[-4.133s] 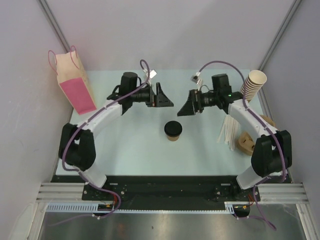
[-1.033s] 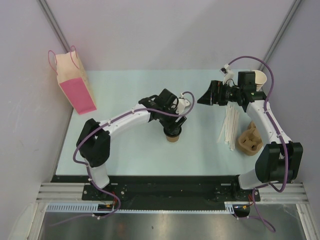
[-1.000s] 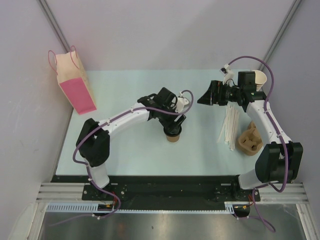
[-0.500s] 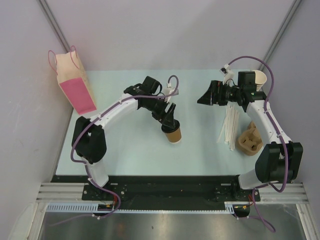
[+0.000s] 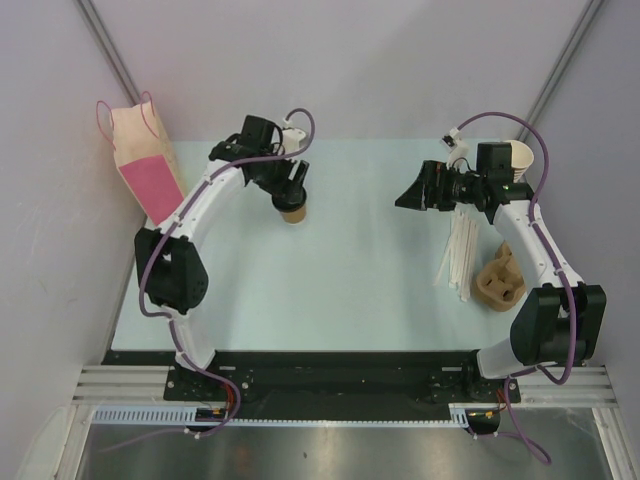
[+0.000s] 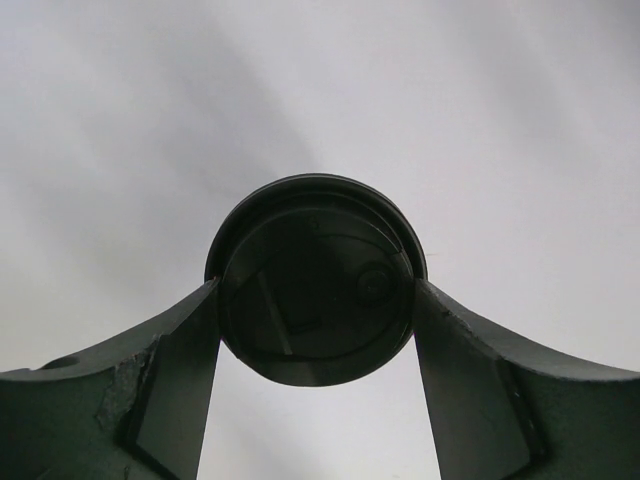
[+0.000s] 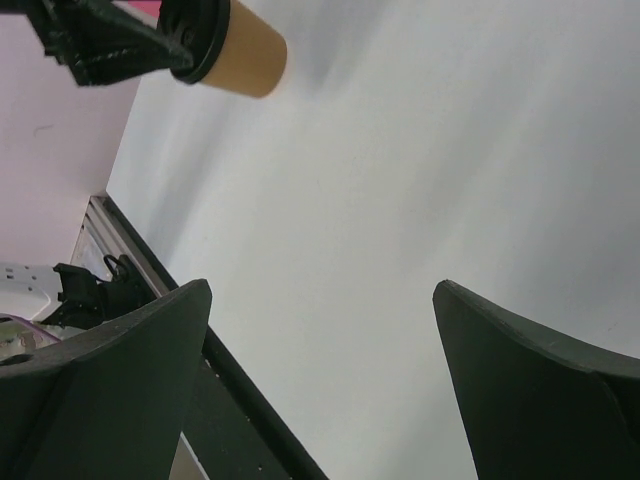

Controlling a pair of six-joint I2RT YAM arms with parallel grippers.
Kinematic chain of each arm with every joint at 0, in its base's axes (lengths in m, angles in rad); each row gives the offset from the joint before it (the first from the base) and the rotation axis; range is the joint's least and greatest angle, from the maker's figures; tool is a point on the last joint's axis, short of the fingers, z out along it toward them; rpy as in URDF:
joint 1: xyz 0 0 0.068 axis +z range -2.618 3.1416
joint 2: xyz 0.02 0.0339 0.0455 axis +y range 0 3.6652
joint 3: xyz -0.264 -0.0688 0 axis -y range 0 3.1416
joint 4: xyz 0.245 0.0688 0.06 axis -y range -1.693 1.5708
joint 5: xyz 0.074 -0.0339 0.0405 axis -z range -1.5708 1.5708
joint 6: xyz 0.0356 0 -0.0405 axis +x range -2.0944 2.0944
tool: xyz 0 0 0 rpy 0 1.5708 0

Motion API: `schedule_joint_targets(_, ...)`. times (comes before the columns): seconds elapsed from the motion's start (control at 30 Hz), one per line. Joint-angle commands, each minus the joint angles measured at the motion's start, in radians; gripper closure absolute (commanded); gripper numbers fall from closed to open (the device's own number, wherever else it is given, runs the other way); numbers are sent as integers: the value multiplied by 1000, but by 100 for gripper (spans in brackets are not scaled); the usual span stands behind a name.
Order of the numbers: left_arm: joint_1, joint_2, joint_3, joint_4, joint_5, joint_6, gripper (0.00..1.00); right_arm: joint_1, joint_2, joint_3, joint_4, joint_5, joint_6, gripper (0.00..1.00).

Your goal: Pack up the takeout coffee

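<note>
Your left gripper point(image 5: 288, 194) pinches the takeout coffee point(image 5: 293, 213) by its black lid point(image 6: 316, 290), one finger point(image 6: 170, 370) on each side, up over the far left part of the table point(image 5: 330, 290), near the far edge. Your right gripper point(image 5: 404, 199) is spread wide and holds nothing. The paper cup is likely light with soft sides that squash, so hold it at the stiff top and squeeze gently.

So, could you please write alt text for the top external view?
Seen from above, the left pincer grips the lidded takeout coffee toward the far left of the pale table, near a pink paper bag. The right pincer hangs open and empty at the far right, beside a stack of cups, white sticks and a pulp carrier.
</note>
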Motion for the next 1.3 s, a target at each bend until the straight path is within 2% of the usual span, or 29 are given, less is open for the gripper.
schedule_joint_targets(0.0,61,52,29,24,-199,116,57,-5,3,28,14,-11,10,0)
schedule_joint_targets(0.33,147,124,-11,124,-226,155,57,-5,8,28,9,-2,4,0)
schedule_joint_targets(0.7,208,130,-97,198,-184,104,54,-3,17,28,9,-2,2,0)
schedule_joint_targets(0.77,219,135,-97,193,-172,96,51,-5,17,28,8,-4,-1,0)
schedule_joint_targets(0.9,233,132,-103,187,-160,89,35,-5,18,28,9,-5,-2,0)
schedule_joint_targets(1.23,242,109,-85,164,-161,87,9,-5,17,28,11,-13,1,0)
schedule_joint_targets(1.27,245,104,-80,157,-163,87,2,-5,14,28,11,-13,-1,0)
